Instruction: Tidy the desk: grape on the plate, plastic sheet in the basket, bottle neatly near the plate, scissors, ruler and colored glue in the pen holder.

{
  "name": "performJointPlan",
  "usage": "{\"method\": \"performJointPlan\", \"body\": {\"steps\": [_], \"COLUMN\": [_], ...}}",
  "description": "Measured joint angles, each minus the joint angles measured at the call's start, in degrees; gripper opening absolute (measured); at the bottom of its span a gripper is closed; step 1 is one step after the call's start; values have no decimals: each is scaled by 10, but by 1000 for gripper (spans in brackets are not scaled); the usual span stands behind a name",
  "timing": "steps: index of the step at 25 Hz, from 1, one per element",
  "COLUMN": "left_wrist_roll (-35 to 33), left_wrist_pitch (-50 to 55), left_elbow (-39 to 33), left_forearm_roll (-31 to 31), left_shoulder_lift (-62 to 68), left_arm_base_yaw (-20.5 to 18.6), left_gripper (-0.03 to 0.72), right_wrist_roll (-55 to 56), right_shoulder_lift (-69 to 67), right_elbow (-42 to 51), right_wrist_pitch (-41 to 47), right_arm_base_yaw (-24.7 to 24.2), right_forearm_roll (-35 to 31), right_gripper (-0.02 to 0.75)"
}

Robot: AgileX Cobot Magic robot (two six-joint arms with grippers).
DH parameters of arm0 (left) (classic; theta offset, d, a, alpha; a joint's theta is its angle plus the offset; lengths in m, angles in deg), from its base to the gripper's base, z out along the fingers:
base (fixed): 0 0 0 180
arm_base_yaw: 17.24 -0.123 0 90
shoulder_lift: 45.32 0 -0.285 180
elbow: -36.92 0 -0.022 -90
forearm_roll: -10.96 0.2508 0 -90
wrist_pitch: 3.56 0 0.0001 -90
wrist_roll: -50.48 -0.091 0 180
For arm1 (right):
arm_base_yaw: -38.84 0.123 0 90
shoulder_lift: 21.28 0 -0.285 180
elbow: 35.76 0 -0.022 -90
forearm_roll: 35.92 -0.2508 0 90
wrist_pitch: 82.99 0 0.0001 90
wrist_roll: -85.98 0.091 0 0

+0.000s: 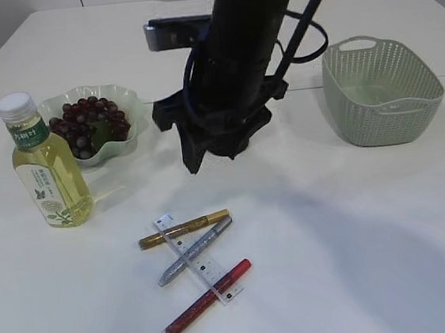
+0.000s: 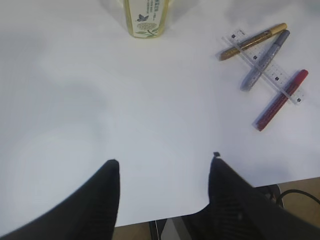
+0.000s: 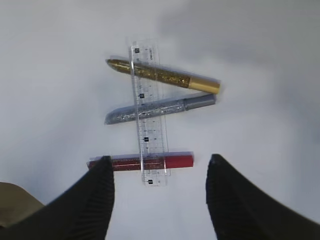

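Observation:
A clear ruler [image 3: 147,115] lies across three glue pens: gold [image 3: 160,75], silver [image 3: 160,107] and red [image 3: 177,161]. They lie at the table's front middle [image 1: 196,257]. My right gripper [image 3: 160,159] is open and empty, hanging above them, nearest the red pen; it also shows in the exterior view [image 1: 205,154]. My left gripper [image 2: 165,160] is open and empty above bare table near the front edge. The yellow-green bottle [image 1: 48,169] stands upright at left. Dark grapes [image 1: 86,121] sit in the green plate [image 1: 132,104]. Scissors and plastic sheet are not visible.
A green mesh basket [image 1: 382,90] stands at the right rear. A dark pen holder [image 1: 169,33] shows behind the arm, mostly hidden. The left wrist view shows the bottle's base [image 2: 146,20], the pens and ruler [image 2: 265,65], and the table's edge below.

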State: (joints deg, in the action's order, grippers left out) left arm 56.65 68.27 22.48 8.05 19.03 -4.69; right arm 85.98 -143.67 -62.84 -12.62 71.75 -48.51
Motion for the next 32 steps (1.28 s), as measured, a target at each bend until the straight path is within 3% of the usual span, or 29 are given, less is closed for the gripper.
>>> {"method": "performJointPlan", "body": {"steps": [15,32], "left_wrist_roll": [0,0], "left_wrist_pitch": [0,0], "left_elbow": [0,0], "left_forearm_roll": [0,0], "left_shoulder_lift": [1,1], "left_arm_base_yaw": [0,0], "left_gripper": [415,422], "right_wrist_roll": [8,33], "right_shoulder_lift": [-75,-155], "right_elbow": [4,18], "right_wrist_pitch": [0,-5], "right_arm_base_yaw": [68,72], "right_forearm_roll": [1,-1], "right_gripper": [473,473]}}
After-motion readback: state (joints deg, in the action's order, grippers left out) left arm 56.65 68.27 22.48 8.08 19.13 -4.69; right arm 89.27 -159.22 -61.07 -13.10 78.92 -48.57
